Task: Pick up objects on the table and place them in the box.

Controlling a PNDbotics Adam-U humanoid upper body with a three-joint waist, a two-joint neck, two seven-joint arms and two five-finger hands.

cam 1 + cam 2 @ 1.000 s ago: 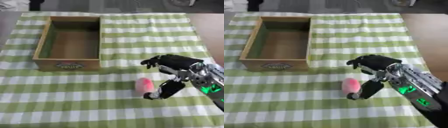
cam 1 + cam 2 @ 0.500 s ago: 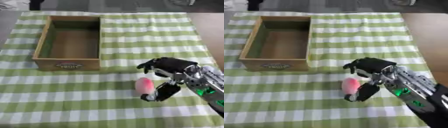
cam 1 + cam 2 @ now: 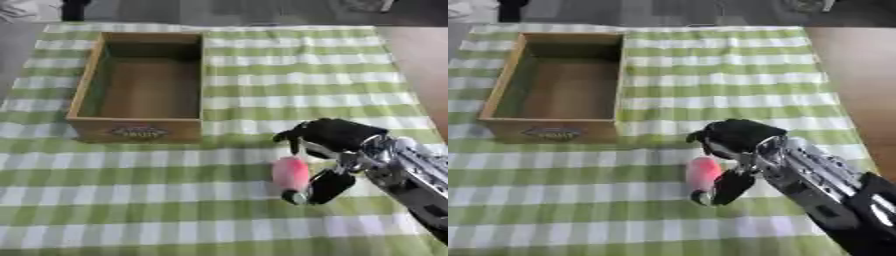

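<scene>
I see the green-and-white checked cloth [image 3: 262, 75] covering most of the table, with bare brown tabletop [image 3: 424, 60] exposed along the right edge and a grey floor beyond the far edge. There is wide open cloth to the right of the box and all across the near strip in front of me. The wooden box [image 3: 140, 127] sits on the left half, its long sides running away from me, a printed label on its near wall; I see nothing inside it but its bare bottom. My right arm enters from the lower right corner, and my right hand [image 3: 337, 137] hangs over the cloth just in front of and to the right of the box's near right corner. Its fingers curl over the top of a small pink round object [image 3: 290, 173], with the thumb [image 3: 325, 186] against its right side, but I am not gripping it yet. The object sits on the cloth, apart from the box. My left hand shows in neither view.
</scene>
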